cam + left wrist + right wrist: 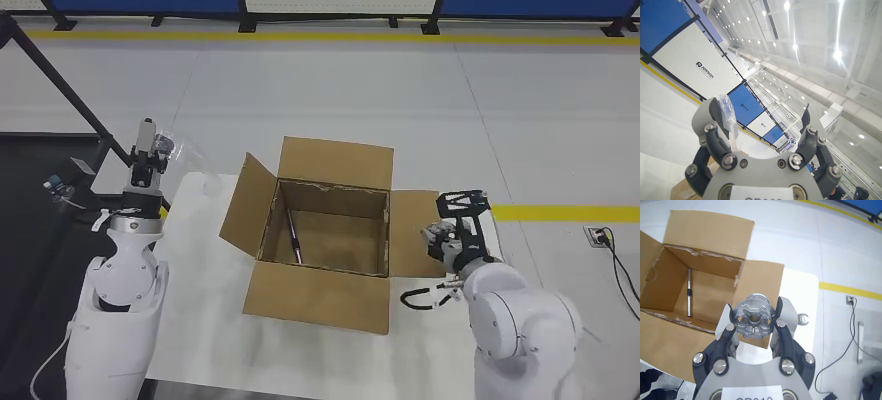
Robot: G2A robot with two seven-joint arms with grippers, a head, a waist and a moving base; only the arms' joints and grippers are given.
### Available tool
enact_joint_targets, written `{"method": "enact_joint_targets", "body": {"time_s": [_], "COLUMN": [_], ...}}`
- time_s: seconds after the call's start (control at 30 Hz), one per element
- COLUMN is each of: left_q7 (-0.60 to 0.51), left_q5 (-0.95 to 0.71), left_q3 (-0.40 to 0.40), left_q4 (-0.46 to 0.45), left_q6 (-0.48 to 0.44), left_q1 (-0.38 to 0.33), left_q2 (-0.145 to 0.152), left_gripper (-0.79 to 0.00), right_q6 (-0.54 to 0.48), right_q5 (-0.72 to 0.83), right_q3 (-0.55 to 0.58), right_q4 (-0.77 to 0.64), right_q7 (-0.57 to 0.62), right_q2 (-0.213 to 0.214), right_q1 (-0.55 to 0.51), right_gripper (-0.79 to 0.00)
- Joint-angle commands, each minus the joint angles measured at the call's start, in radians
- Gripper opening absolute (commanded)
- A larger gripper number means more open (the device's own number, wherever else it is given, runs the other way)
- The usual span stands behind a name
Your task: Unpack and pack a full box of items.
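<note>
Right jaws around metal hub [754, 318] beside open box [702, 228]

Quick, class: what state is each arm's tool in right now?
Left tool: open, a clear bag against one pad.
Right tool: closed on a round metal part.

the hall is bright and evenly lit. light falls from rows of round ceiling lamps [795, 47] overhead; in the left wrist view the strongest flare into long streaks. the pale floor [500, 100] and the white surface [210, 320] throw back a mild glare. shadows are soft: the inside of the box [320, 295] is a shade darker than its flaps. the metal part [751, 310] carries dull highlights. straight lines bow toward the edges of both wrist views.
</note>
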Motion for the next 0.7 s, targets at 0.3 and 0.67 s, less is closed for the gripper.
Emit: {"method": "enact_joint_targets", "body": {"time_s": [0.3, 0.67], "left_q7": [0.005, 0.003], "left_q5": [0.009, 0.025], "left_q3": [0.012, 0.022], "left_q4": [0.012, 0.009], "left_q6": [0.006, 0.015], "left_q1": [-0.022, -0.034], "left_q2": [-0.003, -0.004], "left_gripper": [0.000, 0.000], "right_q6": [-0.030, 0.004], "right_q5": [0.107, 0.134], "right_q3": [0.213, 0.271], "right_q4": [0.186, 0.391], "right_q7": [0.099, 0.030], "right_q2": [0.031, 0.055], "right_q1": [-0.043, -0.033], "right_gripper": [-0.785, -0.720]}}
